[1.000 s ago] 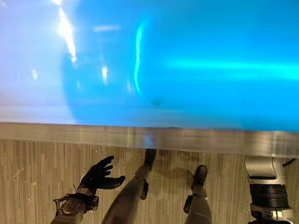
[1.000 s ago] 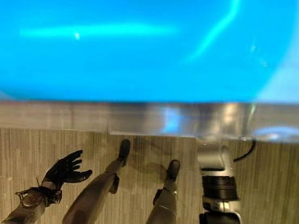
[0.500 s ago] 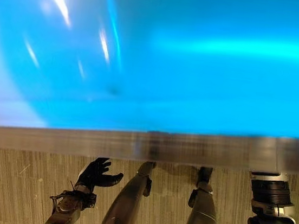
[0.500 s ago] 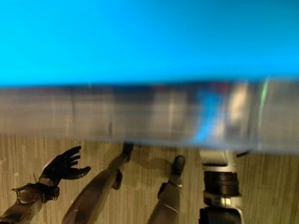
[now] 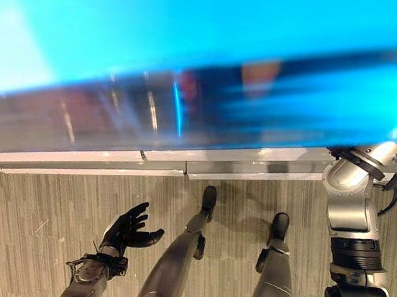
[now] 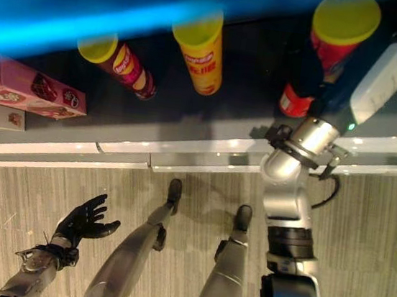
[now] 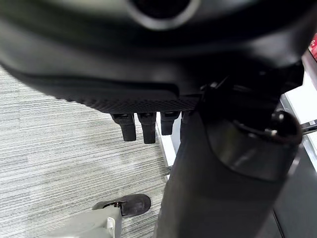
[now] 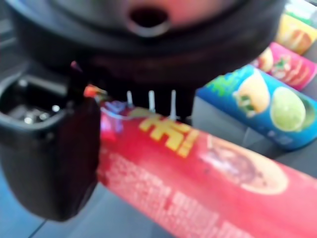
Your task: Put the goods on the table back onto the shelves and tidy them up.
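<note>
The red can [image 8: 208,173] in the right hand [image 8: 49,148] is showing a glossy printed skin, light sliding along its smooth round side. The hand's thumb is looking like matt black plastic. Just beside the red can, a blue can [image 8: 257,111] is wearing a smooth printed face. On the shelf [image 6: 184,147], whose pale front lip is gleaming like painted metal, a pink box [image 6: 28,88] is looking like thin card. Below the shelf, the floor [image 6: 33,193] is looking matt, ribbed and striped.

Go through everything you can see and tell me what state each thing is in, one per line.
Left hand: open, empty, low over the floor.
Right hand: shut on the red can.
Red can: held, yellow lid on.
Yellow can: lid on.
Dark red can: standing upright, lid on.
Pink box: standing upright, closed.
</note>
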`<state>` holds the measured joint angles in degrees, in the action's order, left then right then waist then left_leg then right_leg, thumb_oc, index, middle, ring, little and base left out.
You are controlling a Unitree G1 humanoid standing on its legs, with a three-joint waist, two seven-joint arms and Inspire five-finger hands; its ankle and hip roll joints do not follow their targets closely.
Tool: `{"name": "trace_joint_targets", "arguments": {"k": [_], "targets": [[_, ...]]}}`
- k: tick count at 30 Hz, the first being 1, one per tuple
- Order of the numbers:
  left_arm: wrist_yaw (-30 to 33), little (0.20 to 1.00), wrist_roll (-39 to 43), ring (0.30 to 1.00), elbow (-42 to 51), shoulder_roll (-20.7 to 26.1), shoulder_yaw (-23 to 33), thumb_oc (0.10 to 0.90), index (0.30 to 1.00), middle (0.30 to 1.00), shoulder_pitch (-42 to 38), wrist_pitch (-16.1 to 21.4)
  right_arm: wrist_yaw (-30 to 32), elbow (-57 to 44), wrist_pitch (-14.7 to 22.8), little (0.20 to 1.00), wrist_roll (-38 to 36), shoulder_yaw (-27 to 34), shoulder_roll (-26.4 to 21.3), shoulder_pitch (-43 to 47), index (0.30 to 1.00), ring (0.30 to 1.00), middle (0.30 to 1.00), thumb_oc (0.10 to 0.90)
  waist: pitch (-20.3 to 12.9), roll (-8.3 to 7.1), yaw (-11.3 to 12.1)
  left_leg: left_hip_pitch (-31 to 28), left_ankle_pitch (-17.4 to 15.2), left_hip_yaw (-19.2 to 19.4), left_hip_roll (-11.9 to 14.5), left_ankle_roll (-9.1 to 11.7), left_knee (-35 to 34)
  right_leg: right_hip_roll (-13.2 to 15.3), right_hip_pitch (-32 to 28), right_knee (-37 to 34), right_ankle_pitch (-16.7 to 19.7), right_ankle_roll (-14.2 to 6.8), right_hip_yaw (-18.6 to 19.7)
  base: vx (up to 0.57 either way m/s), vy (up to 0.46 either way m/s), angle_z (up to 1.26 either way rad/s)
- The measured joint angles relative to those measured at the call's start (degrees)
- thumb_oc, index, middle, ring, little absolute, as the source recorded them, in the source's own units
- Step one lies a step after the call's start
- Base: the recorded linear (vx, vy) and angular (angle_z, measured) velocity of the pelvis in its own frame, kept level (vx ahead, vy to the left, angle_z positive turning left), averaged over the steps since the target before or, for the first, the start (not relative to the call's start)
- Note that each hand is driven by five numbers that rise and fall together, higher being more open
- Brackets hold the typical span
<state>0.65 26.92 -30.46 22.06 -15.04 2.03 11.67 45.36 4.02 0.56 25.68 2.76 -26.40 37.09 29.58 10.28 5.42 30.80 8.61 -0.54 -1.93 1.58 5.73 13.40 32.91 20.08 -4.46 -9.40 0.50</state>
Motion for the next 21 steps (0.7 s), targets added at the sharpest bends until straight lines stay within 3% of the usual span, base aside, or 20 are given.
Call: {"name": "trace_joint_targets", "arguments": {"k": [4,5,6,21], "targets": [[0.0,0.900,0.0,0.900,-0.1,0.0,0.0,0.800,0.900,0.900,0.0,0.0,0.6,3.6,0.3,0.300,-1.6,0.0,0.0,3.5,0.300,0.300,0.300,0.400,-0.1,0.18,0.0,0.1,0.0,0.0,0.0,0.0,0.0,0.0,-0.1,0.0,0.0,0.0,-0.1,0.04,0.004,0.02],[0.0,0.900,0.0,0.900,-0.1,0.0,0.0,0.800,0.900,0.900,0.0,0.0,0.6,3.6,0.3,0.669,-1.6,-0.1,0.0,3.5,0.669,0.669,0.669,0.646,-0.1,0.20,0.0,0.1,0.0,-0.1,0.0,0.0,0.0,0.0,-0.1,0.0,0.0,0.0,-0.2,0.00,0.000,0.00],[0.0,0.900,0.0,0.900,-0.1,0.0,0.0,0.800,0.900,0.900,0.0,0.0,0.6,3.5,0.6,0.900,-1.7,-0.2,0.0,3.5,0.900,0.900,0.900,0.800,-0.1,0.20,0.0,0.1,0.0,-0.1,0.0,0.0,0.0,0.0,-0.1,0.0,0.0,0.0,-0.2,0.00,0.000,0.00],[0.0,0.900,0.0,0.900,0.0,0.0,-0.1,0.800,0.900,0.900,0.0,0.0,0.5,3.5,1.2,0.900,-4.1,-0.6,0.5,3.2,0.900,0.900,0.900,0.800,-0.1,0.20,-0.1,0.1,0.2,-0.1,0.0,0.0,0.0,0.0,-0.1,0.0,0.0,0.0,-0.3,0.00,0.001,0.00]]}}
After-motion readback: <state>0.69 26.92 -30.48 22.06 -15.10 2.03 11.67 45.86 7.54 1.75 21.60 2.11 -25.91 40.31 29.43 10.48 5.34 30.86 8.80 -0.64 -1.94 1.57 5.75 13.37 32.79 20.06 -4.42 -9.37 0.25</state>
